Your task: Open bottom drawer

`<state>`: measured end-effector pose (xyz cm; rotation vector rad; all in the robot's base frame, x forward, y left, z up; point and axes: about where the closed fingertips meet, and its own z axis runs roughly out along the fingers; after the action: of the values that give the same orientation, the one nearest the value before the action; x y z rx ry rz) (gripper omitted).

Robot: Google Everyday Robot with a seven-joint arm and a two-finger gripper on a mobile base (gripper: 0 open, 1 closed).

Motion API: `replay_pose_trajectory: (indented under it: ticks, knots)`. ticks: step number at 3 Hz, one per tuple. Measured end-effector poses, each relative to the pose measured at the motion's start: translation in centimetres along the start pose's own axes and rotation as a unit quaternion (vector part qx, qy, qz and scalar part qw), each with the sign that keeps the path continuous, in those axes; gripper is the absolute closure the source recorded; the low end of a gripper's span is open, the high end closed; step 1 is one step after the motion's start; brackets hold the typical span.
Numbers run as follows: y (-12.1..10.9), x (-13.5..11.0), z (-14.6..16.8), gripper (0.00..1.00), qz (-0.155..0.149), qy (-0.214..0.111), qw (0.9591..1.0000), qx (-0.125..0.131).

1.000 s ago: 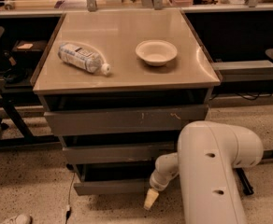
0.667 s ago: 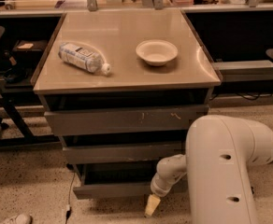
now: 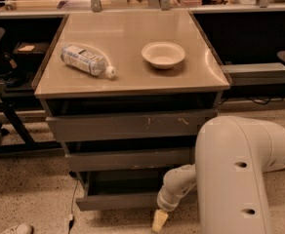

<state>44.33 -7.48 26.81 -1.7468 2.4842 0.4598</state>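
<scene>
The bottom drawer [image 3: 118, 200] is the lowest grey front of the cabinet; it stands pulled out a little, with its shallow tray showing dark behind the front. Above it are the middle grey front [image 3: 128, 159] and the largest, scratched top front [image 3: 128, 126]. My gripper [image 3: 159, 221] hangs at the end of the white arm, just below and in front of the bottom drawer's right end, close to the floor.
On the cabinet top lie a plastic bottle [image 3: 86, 60] on its side and a white bowl [image 3: 163, 54]. The big white arm [image 3: 235, 174] fills the lower right. A chair base [image 3: 1, 126] stands at the left; a cable [image 3: 73, 204] hangs by the drawer's left end.
The arm and gripper have shifted slightly up and toward the camera. The bottom drawer's front stands a little further out than before.
</scene>
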Motion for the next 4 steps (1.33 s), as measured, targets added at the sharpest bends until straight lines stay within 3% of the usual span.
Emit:
replay_pose_trajectory:
  ticks: [2, 3, 4]
  knots:
    - [-5.1, -2.9, 4.2, 0.0, -0.032, 0.012, 0.9993, 0.018]
    - [-5.8, -3.2, 6.7, 0.0, -0.04, 0.023, 0.9989, 0.008]
    - [-5.1, -2.3, 8.7, 0.0, -0.047, 0.044, 0.9979, -0.012]
